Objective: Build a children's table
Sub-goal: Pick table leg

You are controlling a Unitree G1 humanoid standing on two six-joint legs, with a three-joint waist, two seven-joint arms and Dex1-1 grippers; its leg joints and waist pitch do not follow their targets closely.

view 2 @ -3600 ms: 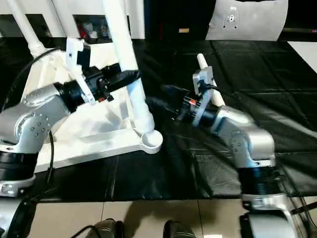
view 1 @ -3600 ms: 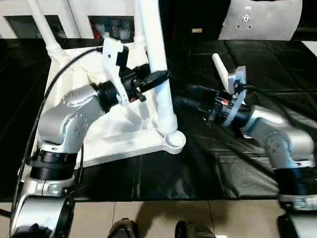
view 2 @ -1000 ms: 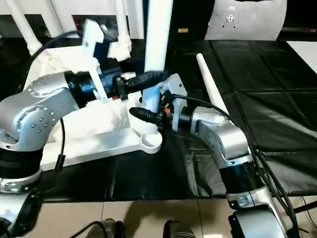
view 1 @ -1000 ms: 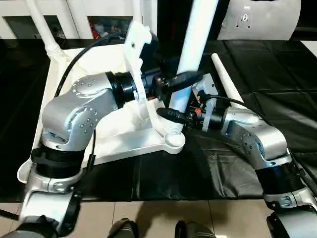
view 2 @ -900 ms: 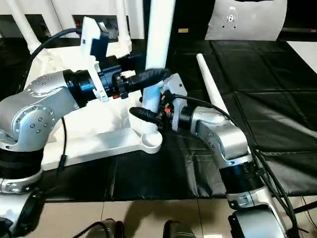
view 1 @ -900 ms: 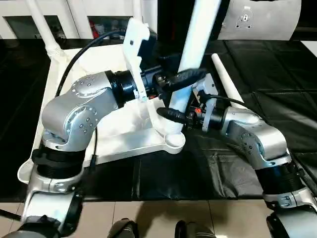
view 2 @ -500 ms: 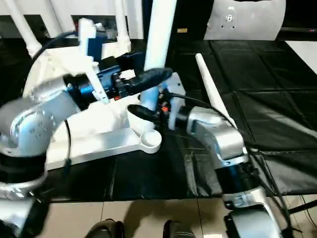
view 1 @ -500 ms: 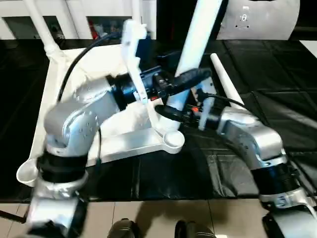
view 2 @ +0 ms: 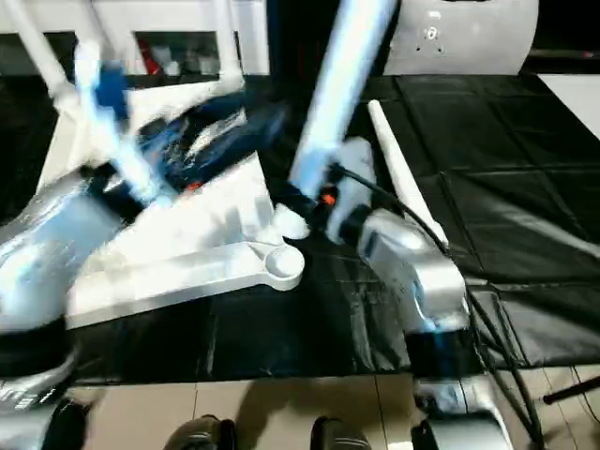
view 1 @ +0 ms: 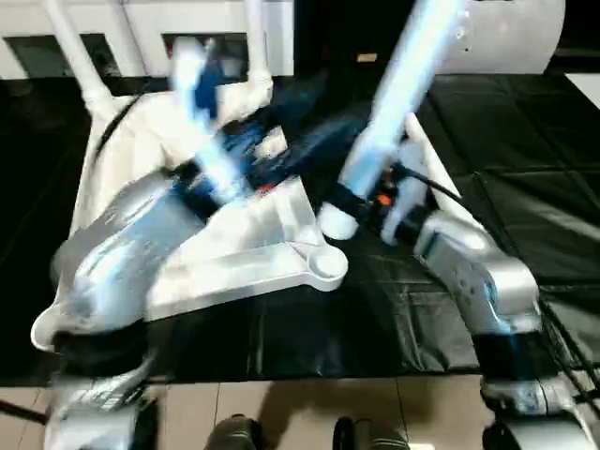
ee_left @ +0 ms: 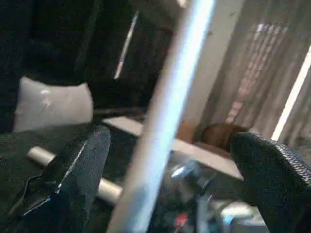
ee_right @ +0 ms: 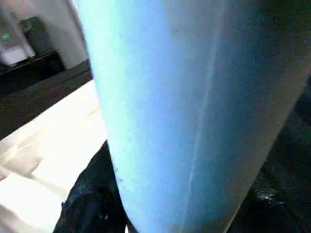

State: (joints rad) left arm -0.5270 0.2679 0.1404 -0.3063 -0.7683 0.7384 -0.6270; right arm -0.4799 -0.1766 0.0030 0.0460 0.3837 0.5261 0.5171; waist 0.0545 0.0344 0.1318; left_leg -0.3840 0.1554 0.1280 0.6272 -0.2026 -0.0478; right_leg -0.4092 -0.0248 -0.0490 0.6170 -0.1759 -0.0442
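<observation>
The white tabletop (view 1: 234, 272) lies upside down on the black mat, its near right corner socket (view 1: 323, 265) open. My right gripper (view 1: 347, 199) is shut on a white leg (view 1: 398, 89) near its thick lower end. That leg leans with its top to the right, and its foot hangs just above the tabletop beside the socket. In the right wrist view the leg (ee_right: 194, 107) sits between the black fingers (ee_right: 92, 199). My left gripper (ee_left: 170, 165) is open and drawn back, the leg (ee_left: 165, 111) passing clear beyond its fingers (ee_left: 73, 170). Two legs (view 1: 75, 52) stand in the far sockets.
A loose leg (view 1: 424, 155) lies on the mat to the right of my right arm. A white cabinet (view 1: 141, 23) runs along the back, with a pale grey object (view 1: 506, 37) at the back right. The mat's front edge meets tiled floor (view 1: 281, 412).
My left gripper has opened, let go of the leg and swung back to the left. The leg, held by the right gripper alone, has tipped further to the right.
</observation>
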